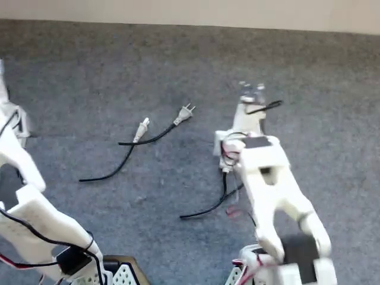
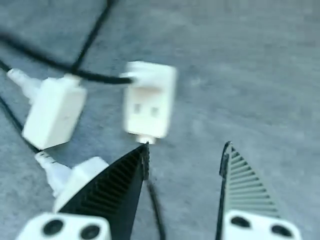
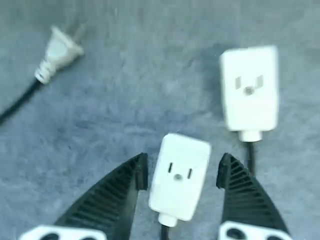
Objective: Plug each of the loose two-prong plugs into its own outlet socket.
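Two loose white two-prong plugs (image 1: 144,125) (image 1: 186,112) lie mid-table on black cords. In the right wrist view my right gripper (image 3: 183,159) is open, its black fingers (image 3: 120,192) either side of a white outlet socket (image 3: 178,175) lying on the carpet. A second socket (image 3: 249,88) lies just beyond it, and one plug (image 3: 58,53) lies off to the side. My left gripper (image 2: 186,148) is open above the grey surface, with nothing between its fingers. Ahead of it lie a white socket with two slots (image 2: 149,100) and another white block (image 2: 52,113) on black cords.
The right arm (image 1: 267,172) stretches from the front right toward the table's middle, with a black cord (image 1: 211,208) trailing beside it. The left arm (image 1: 24,208) stands at the front left edge. Grey carpet (image 1: 119,59) covers the table; a pale wall runs along the back.
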Available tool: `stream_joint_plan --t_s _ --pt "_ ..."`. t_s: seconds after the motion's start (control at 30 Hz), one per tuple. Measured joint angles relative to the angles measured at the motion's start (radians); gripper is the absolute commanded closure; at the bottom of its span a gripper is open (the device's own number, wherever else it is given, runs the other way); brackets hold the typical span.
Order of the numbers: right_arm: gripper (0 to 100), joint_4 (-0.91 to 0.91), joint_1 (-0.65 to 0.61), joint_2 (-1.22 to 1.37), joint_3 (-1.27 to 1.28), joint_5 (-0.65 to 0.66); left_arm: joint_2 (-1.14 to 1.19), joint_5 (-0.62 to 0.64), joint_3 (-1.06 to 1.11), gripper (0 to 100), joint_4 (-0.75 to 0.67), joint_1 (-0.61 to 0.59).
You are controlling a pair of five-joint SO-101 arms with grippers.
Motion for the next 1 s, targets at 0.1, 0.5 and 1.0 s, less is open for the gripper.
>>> stream_joint_plan --t_s 0.1,0.5,1.0 --pt "77.5 -0.009 -0.026 0.173 -0.052 -0.018 0.046 -0.031 0.000 76 -0.060 -0.043" --pt "95.2 0.054 -0.049 0.321 -0.147 -0.014 0.124 -0.064 0.000 76 -0.132 -0.060" --pt "99.4 0.276 -0.643 -0.028 -0.124 0.414 0.124 -0.098 0.000 76 -0.132 -0.058"
